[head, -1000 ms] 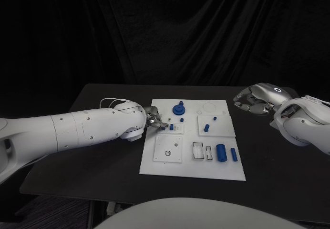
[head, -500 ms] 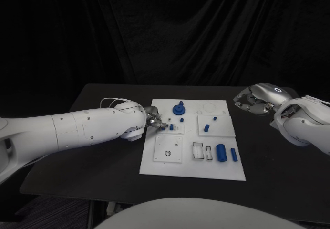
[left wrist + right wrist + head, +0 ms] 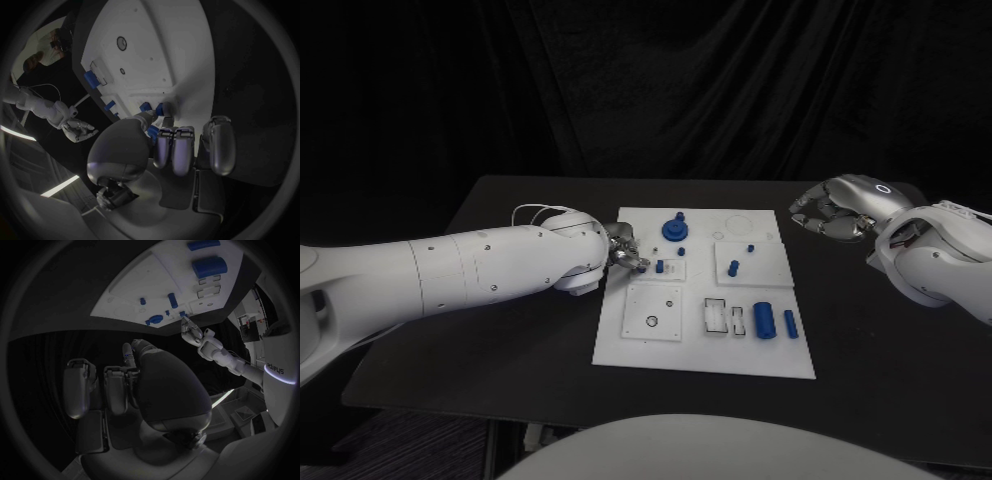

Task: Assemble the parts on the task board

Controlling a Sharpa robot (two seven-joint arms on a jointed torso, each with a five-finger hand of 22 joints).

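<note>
The white task board lies mid-table. My left hand hovers at the board's left edge, its thumb and a fingertip over a small blue peg that stands on the board; the left wrist view shows the peg at the fingertips. A blue gear with a shaft stands just behind it. My right hand hovers off the board's far right corner, fingers curled in, holding nothing.
Another blue peg stands on a square plate. A thick blue cylinder and a slim one lie at the board's front right. A white cable loops over my left wrist. Bare black table surrounds the board.
</note>
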